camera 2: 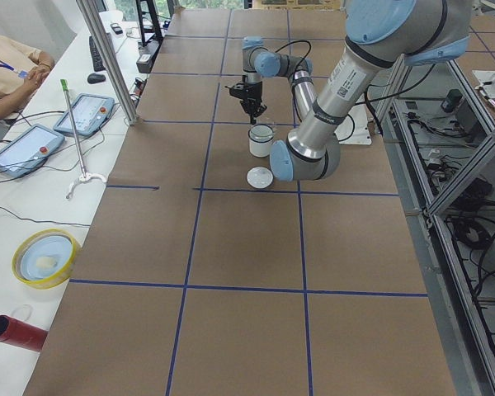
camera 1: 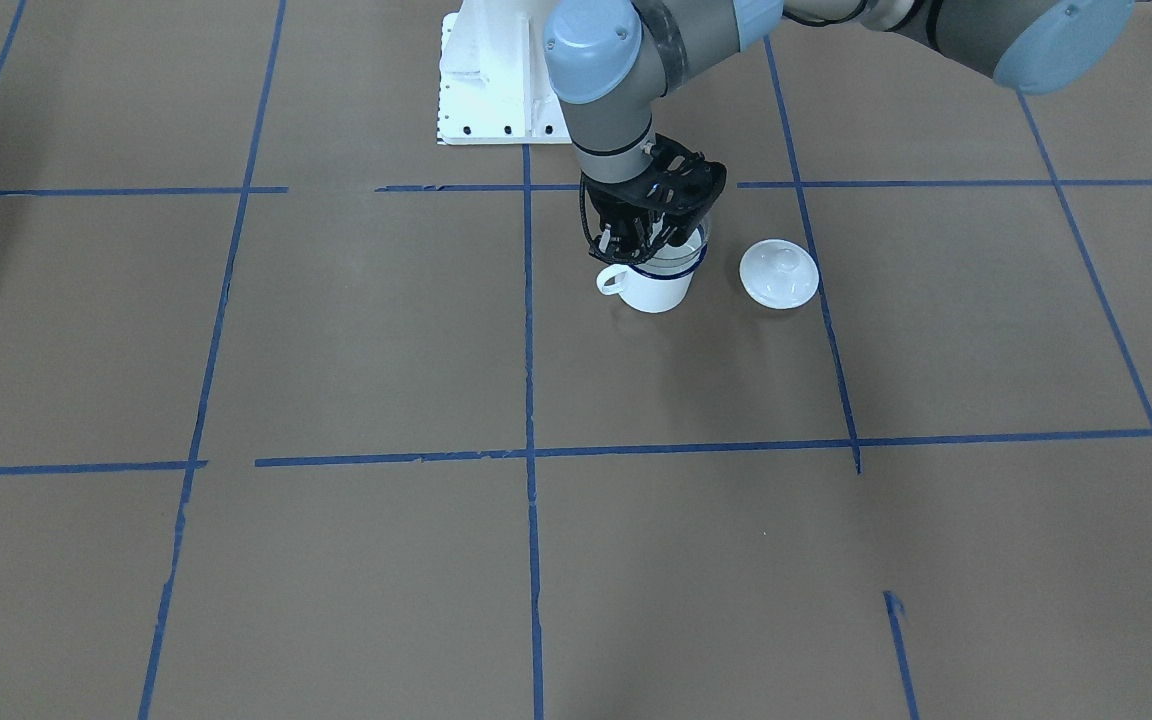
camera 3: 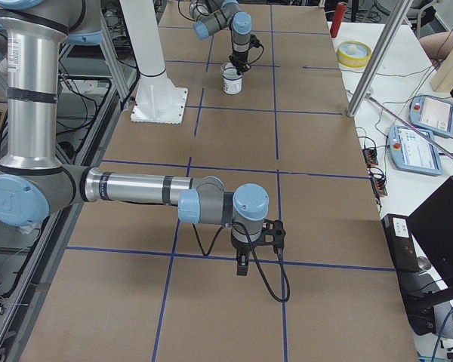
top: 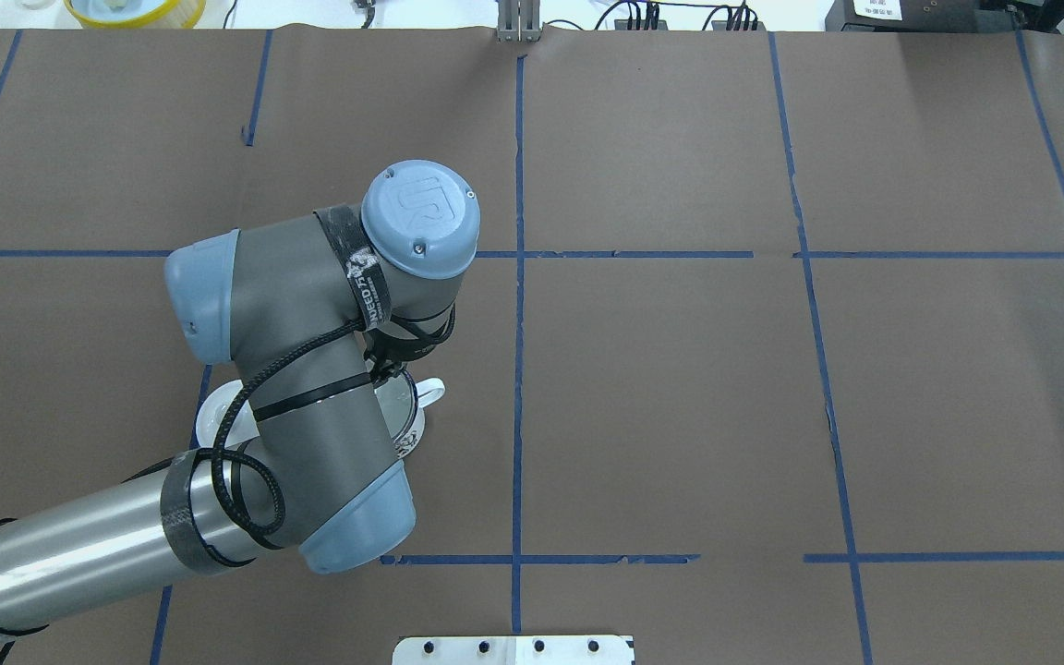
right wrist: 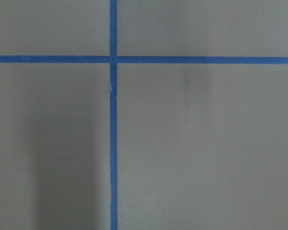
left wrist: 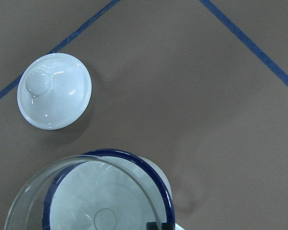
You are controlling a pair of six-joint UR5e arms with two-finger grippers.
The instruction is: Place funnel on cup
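Note:
The cup (camera 1: 656,285) is a white enamel mug with a dark blue rim, standing upright on the brown table, its handle pointing to the view's left. My left gripper (camera 1: 646,243) points straight down over it and is shut on the rim of the clear funnel (camera 1: 691,240). In the left wrist view the funnel (left wrist: 62,170) sits in the mouth of the cup (left wrist: 156,175), slightly off centre, with a black fingertip (left wrist: 161,225) at its edge. My right gripper (camera 3: 241,265) hangs low over bare table far from the cup; it is open.
A white round knobbed lid (camera 1: 779,272) lies on the table just beside the cup, on the robot's left; it also shows in the left wrist view (left wrist: 54,91). The white robot base (camera 1: 491,80) stands behind the cup. Blue tape lines cross the table.

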